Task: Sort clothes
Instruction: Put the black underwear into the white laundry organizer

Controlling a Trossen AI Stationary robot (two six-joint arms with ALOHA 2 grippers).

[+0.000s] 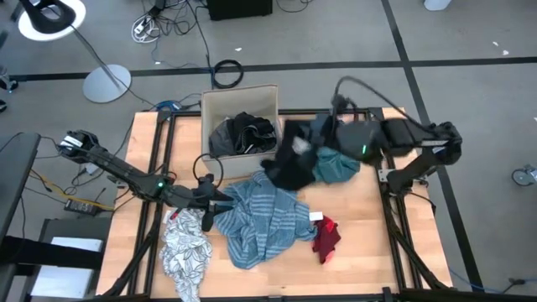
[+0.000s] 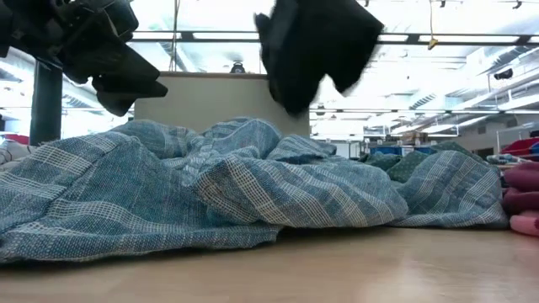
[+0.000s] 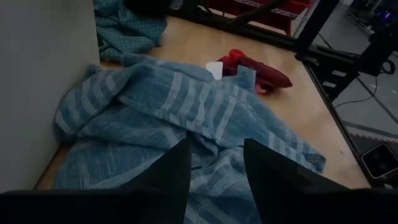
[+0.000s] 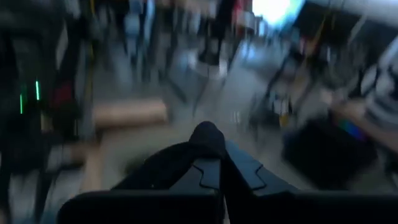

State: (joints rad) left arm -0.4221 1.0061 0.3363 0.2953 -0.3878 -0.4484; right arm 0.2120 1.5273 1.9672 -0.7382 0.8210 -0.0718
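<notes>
on the wooden table (image 1: 369, 218) the left fingers (image 3: 174, 174) hover spread over the blue-striped garment (image 3: 186, 112); the high view shows the right fingers (image 4: 208, 140), seemingly pinching the black garment (image 2: 316, 46).

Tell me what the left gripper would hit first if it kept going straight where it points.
Probably the striped shirt: the open left gripper points over it, with the red piece farther on.

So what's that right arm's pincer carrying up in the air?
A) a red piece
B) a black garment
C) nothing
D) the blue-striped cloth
B: the right pincer is shut on a black garment that dangles above the blue-striped cloth, near the box.
</notes>
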